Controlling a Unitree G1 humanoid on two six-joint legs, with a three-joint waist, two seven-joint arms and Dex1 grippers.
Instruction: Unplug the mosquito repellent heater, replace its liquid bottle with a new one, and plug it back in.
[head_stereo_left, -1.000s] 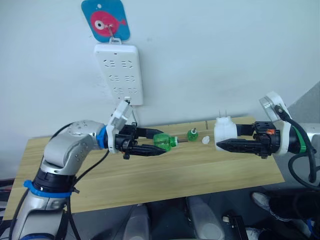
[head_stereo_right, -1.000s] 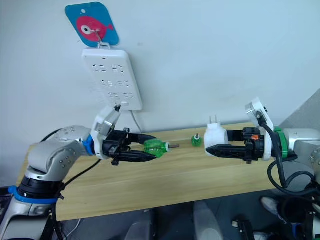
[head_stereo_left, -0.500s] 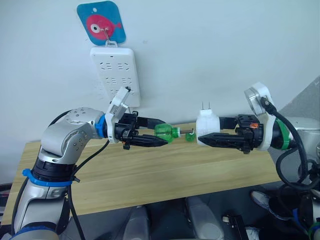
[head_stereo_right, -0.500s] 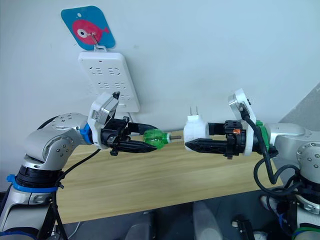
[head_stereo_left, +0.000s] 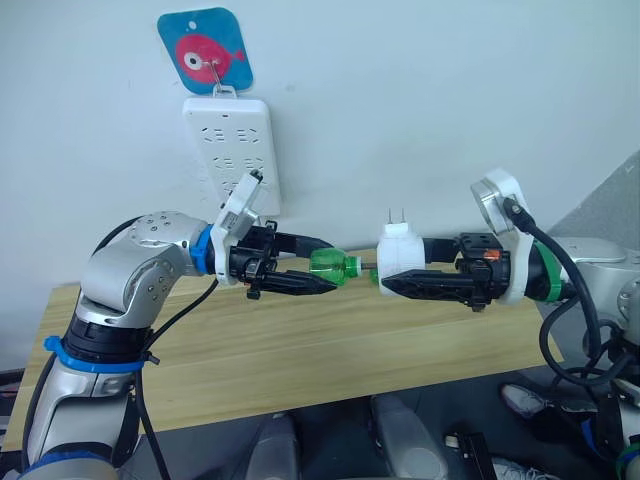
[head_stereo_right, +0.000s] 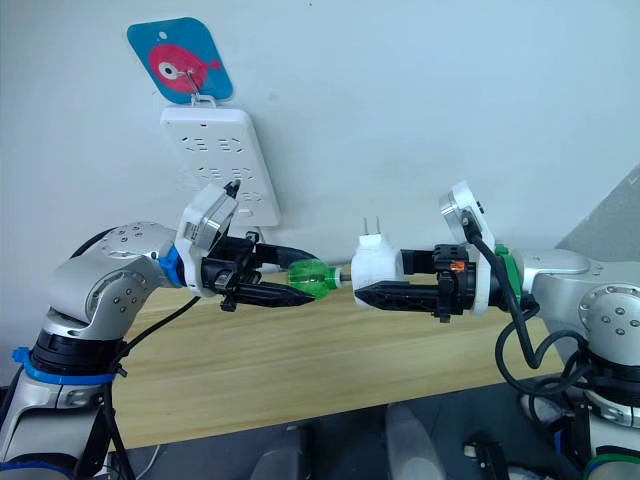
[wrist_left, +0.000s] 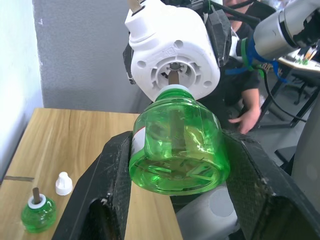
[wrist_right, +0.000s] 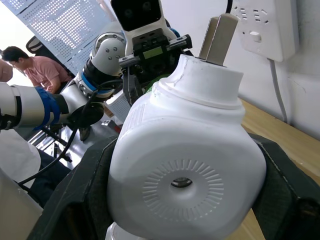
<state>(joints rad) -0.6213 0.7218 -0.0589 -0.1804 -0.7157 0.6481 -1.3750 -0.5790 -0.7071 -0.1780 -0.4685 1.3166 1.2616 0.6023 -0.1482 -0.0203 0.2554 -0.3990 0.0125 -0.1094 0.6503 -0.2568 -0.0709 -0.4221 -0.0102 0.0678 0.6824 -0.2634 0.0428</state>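
- The left gripper (head_stereo_left: 312, 268) has its jaws pinched on the body of a green liquid bottle (head_stereo_left: 333, 268). The bottle lies on its side in mid-air, neck and wick pointing right.
- The right gripper (head_stereo_left: 395, 272) has its jaws clamped on the white mosquito repellent heater (head_stereo_left: 400, 262). Its two plug prongs stick up and its bottle socket faces left.
- Both are held above the wooden table (head_stereo_left: 300, 350), about midway across it, with bottle and heater nearly touching.
- The relation that counts is that the bottle's long axis runs left to right and lines up with the heater's socket. In the left wrist view the wick (wrist_left: 173, 77) sits at the mouth of the round socket, but the bottle's neck (wrist_left: 176, 91) is not yet seated.
- My judgement is that the coming move is a straight push of the two together along that axis, then a twist. Any tilt of either arm would jam the wick against the socket rim.
- Neither arm is nearer, since each already holds its part.
- Farther back on the table, a second small green bottle (wrist_left: 36, 215) stands upright with a small white cap (wrist_left: 63, 183) just beside it.
- On the far wall, left of centre, hangs the white power strip (head_stereo_left: 232, 150), under a blue tag with a pink fish (head_stereo_left: 205, 50).
- No brand or readable writing shows; a bit of label (wrist_left: 138, 138) on the held bottle is too small to read.
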